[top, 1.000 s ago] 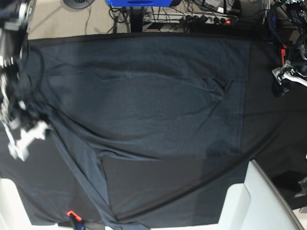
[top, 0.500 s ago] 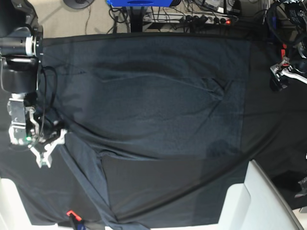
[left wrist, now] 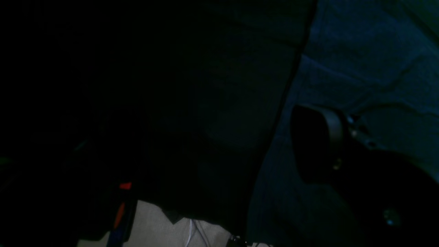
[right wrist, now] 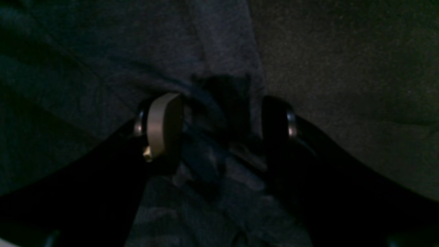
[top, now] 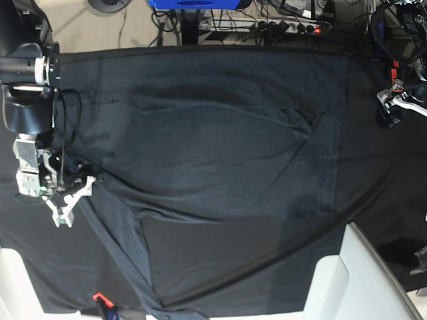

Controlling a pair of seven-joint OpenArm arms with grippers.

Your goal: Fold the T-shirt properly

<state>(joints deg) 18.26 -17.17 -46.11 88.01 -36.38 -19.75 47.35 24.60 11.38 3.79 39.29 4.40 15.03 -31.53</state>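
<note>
The T-shirt point(top: 213, 140) lies spread over most of the bench point(top: 373, 187) in the base view, its long edges running left to right and a narrow strip trailing down toward the near edge; my right claw point(top: 70, 197) sits at the view's left, low over the shirt's edge where that strip begins; my left claw point(top: 400, 103) hangs at the far right, off the shirt and above the black cloth.

In the left wrist view the picture is very dark; I make out one finger point(left wrist: 317, 144) against blue-grey knit point(left wrist: 360, 68), with nothing between the jaws, so I read that claw as spread wide and empty.

In the right wrist view the jaws stand apart, a pale pad point(right wrist: 163, 127) on one side and a dark one on the other, astride a raised ridge of the knit point(right wrist: 219, 44); whether they are already pinching it I cannot tell (the shadow swallows the contact).

My judgement: the step is to take this edge for a fold; I would close only once both layers sit between the pads, lift low, and bring the left claw to the matching edge so the cloth travels evenly and does not drag the bench cover.
</note>
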